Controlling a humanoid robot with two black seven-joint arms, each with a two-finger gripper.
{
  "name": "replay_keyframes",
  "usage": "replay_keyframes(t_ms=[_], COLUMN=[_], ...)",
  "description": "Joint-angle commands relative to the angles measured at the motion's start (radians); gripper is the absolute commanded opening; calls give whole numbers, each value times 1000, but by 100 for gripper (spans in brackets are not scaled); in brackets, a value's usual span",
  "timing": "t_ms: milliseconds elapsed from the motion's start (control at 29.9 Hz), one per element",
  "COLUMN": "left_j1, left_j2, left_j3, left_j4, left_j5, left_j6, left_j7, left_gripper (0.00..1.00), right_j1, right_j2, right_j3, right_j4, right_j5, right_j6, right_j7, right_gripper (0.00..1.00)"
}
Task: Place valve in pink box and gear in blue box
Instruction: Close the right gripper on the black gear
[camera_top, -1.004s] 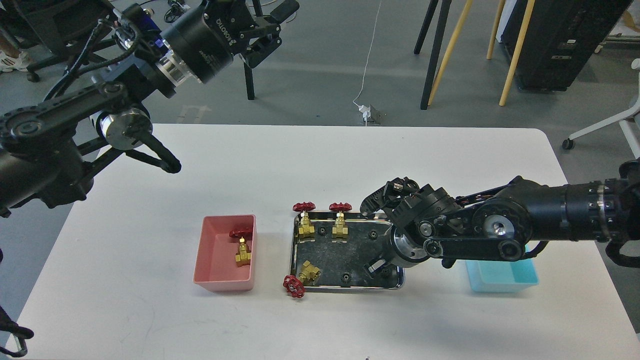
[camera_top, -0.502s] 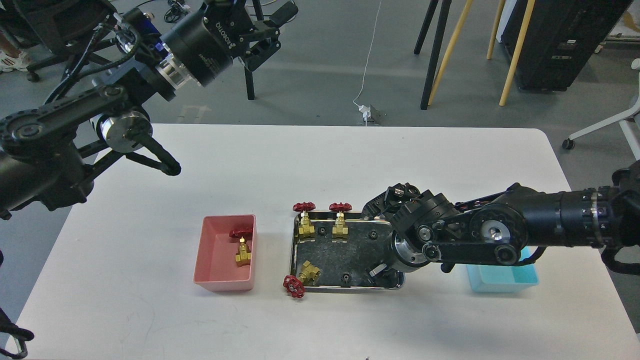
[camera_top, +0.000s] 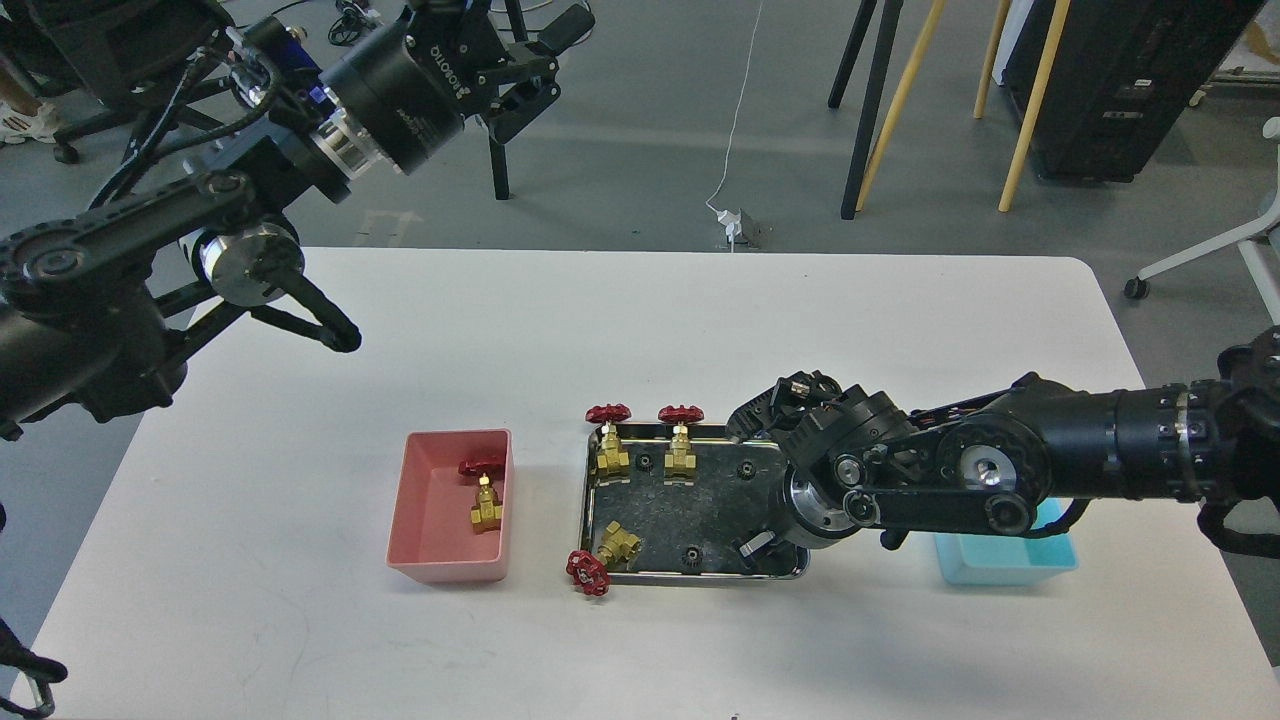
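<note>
Right end effector (camera_top: 757, 546) dipped lower into tray (camera_top: 690, 505), grip unclear; valves lying on their sides.

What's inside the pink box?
One valve lies inside the pink box, red wheel toward the far wall, near its right wall. The rest of the floor looks bare; the near wall hides only a thin strip.

One head view looks forward and steeply down from above the near table (camera_top: 640, 330) edge.

Bright, even overhead light; soft shadows.
</note>
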Motion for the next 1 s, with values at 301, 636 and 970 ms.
replay_keyframes(t_ms=[301,636,970], left_j1=[9,18,35], left_j2=[-2,-2,-3], left_j3=[-1,-3,-30], left_j4=[0,0,0], left_j5=[1,0,0], left_j6=[0,0,-6], left_j7=[0,0,0], left_gripper=[83,84,84], right_j1=[-10,-16,-25], right_j2=[8,8,9], right_j3=[5,5,5], right_j4=[-3,-15,-23], right_j5=[0,0,0], right_j6=[0,0,0], right_j7=[0,-2,-2], right_gripper=[45,38,37])
